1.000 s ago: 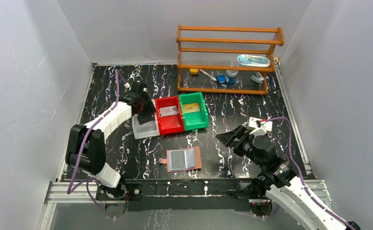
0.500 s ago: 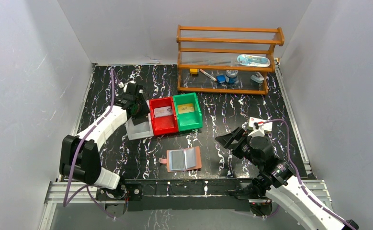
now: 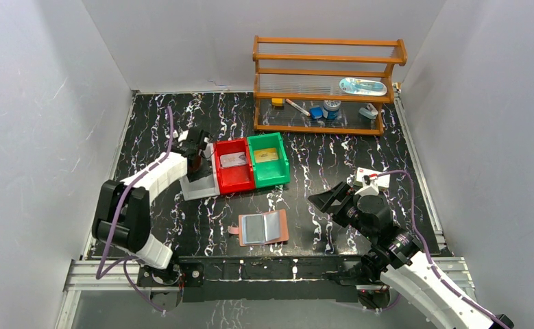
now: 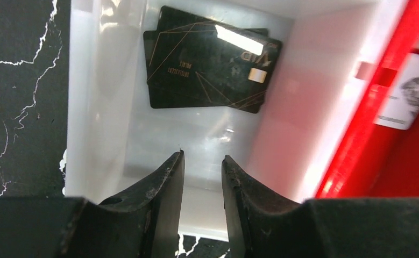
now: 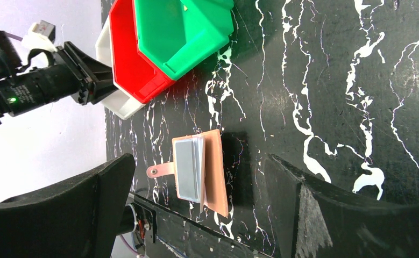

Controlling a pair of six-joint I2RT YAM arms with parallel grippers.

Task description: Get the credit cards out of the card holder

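The left pincer (image 4: 201,174) is almost closed. There is only a thin gap between its two black fingers (image 4: 161,185), and it holds nothing. It hangs just over the near end of the white plastic bin (image 4: 80,107). Two shiny black cards (image 4: 207,70) lie stacked at the far end of that bin.

The white bin touches the left side of the red plastic bin (image 3: 236,179), which has a pale card (image 3: 231,160) in it. The green plastic bin (image 3: 271,171) touches the red bin's right side.

The card holder (image 3: 264,227), a small reddish-brown leather wallet, lies open and flat in front of the red bin, nearer the arms and well apart from it.

The right pincer (image 5: 199,161) is wide open and empty. It is to the right of the red bin, pointing toward the card holder.

I think the drop-off step is done. I cannot tell if the grey-blue pockets (image 5: 188,166) hold another card. If they do, a pincer must go to the card holder, pinch the card's edge and slide it out.
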